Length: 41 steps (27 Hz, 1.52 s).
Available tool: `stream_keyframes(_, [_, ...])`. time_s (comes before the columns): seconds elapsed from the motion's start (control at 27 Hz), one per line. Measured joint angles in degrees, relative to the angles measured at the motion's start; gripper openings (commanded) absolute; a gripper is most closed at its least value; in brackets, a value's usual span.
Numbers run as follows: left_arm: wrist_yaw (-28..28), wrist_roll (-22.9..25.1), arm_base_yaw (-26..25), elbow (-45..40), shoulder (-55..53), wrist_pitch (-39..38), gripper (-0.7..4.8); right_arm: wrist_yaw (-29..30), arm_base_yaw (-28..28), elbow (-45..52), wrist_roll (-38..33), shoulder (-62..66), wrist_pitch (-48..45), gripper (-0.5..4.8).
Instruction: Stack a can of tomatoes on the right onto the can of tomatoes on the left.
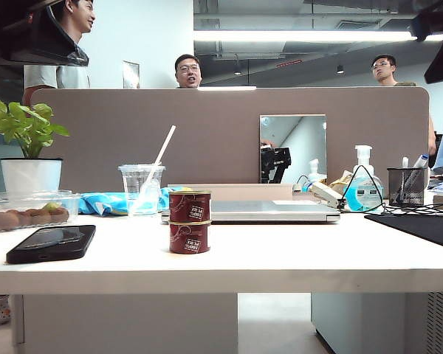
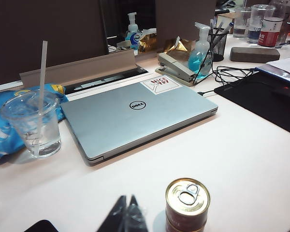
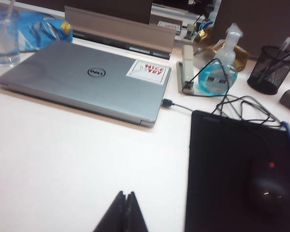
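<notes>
Two dark red cans of tomatoes stand stacked near the table's front edge, the upper can (image 1: 190, 206) resting squarely on the lower can (image 1: 190, 237). From the left wrist view I look down on the stack's gold pull-tab lid (image 2: 187, 195). My left gripper (image 2: 127, 199) is shut and empty, hanging apart from the stack on its phone side. My right gripper (image 3: 126, 195) is shut with nothing in it, over bare white table beside the black mouse pad (image 3: 232, 164). No can shows in the right wrist view. Both arms appear in the exterior view.
A closed silver laptop (image 1: 269, 211) lies behind the stack. A plastic cup with a straw (image 1: 141, 188) and a black phone (image 1: 52, 243) are to the left. A potted plant (image 1: 29, 155), fruit tray (image 1: 22, 214), sanitizer bottle (image 1: 364, 184), pen holder (image 1: 406, 184) and mouse (image 3: 268, 188) surround them.
</notes>
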<state>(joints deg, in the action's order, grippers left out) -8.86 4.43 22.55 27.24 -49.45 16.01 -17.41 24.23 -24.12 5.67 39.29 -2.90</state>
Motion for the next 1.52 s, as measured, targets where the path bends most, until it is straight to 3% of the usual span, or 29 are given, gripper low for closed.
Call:
stream_keyframes(0.11, [0.0, 0.0, 0.0, 0.0, 0.0, 0.0, -0.04, 2.1, -3.6, 0.2, -0.3, -6.5, 1.0, 0.0])
stream_keyframes(0.26, [0.0, 0.0, 0.0, 0.0, 0.0, 0.0, -0.04, 9.3, -11.5, 4.3, -0.9, -15.8, -2.9, 0.0])
stream_keyframes(0.37, [0.0, 0.0, 0.0, 0.0, 0.1, -0.3, -0.04, 15.8, -20.7, 11.5, -2.0, -25.8, -5.0, 0.0])
stream_keyframes(0.55, [0.0, 0.0, 0.0, 0.0, 0.1, -0.4, -0.04, 17.5, -26.1, 16.5, -5.2, -31.7, -5.5, 0.0])
stream_keyframes(0.81, [0.0, 0.0, 0.0, 0.0, 0.1, -0.4, -0.04, 17.2, -25.1, 23.7, -5.7, -38.0, -4.6, 0.0])
stream_keyframes(1.04, [0.0, 0.0, 0.0, 0.0, 0.1, -0.5, -0.04, 15.9, -21.5, 23.6, -6.7, -39.2, 1.7, 0.0])
stream_keyframes(1.52, [0.0, 0.0, 0.0, 0.0, 0.1, -0.5, -0.04, 16.0, -21.5, 23.6, -7.0, -39.2, 6.1, 0.0])
